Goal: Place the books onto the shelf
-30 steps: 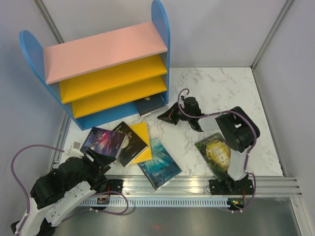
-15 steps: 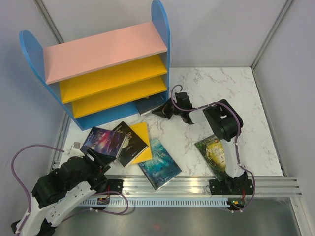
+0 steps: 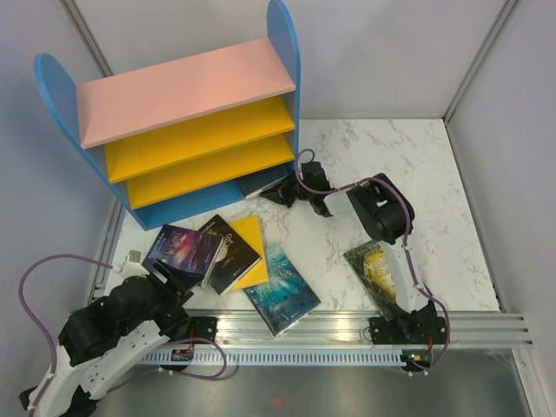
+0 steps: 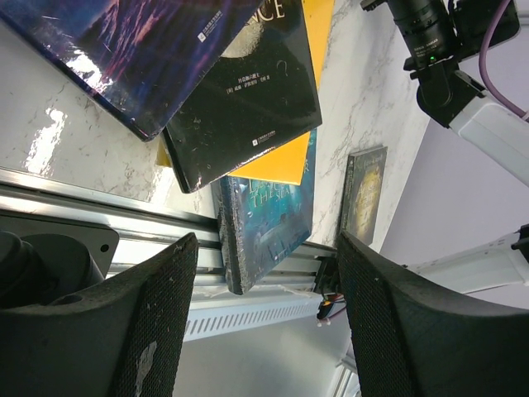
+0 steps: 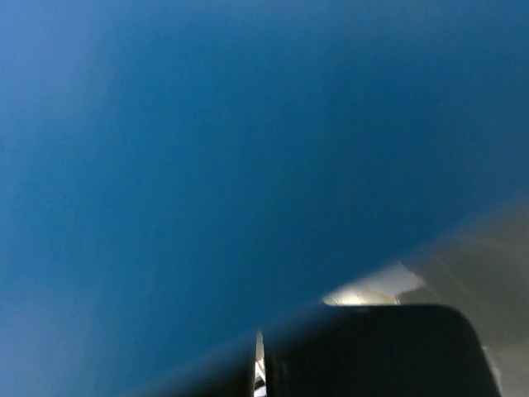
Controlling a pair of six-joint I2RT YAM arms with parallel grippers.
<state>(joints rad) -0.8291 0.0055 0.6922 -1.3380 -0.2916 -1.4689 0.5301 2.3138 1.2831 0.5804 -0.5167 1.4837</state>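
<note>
We judge the task barely begun: the shelf (image 3: 174, 91), at ten o'clock in the overhead view, shows bare pink and yellow boards, and only a navy book (image 3: 263, 181) sits partly inside the bottom compartment, one corner poking out at the shelf's five o'clock end. Five books wait flat on the marble table (image 3: 417, 174): a purple book (image 3: 181, 248), a black book (image 3: 228, 254) and a yellow book (image 3: 252, 234) overlapping at seven o'clock, a teal book (image 3: 280, 288) at six, and a green-gold book (image 3: 379, 274) alone at four. The right arm reaches low and far toward eleven o'clock, the right gripper (image 3: 271, 194) pinched closed and empty at the navy book's exposed edge, likely nudging it in; its wrist view is just blurred blue. The left arm crouches at eight o'clock, the left gripper (image 4: 266, 248) spread and empty, facing the overlapping books
</note>
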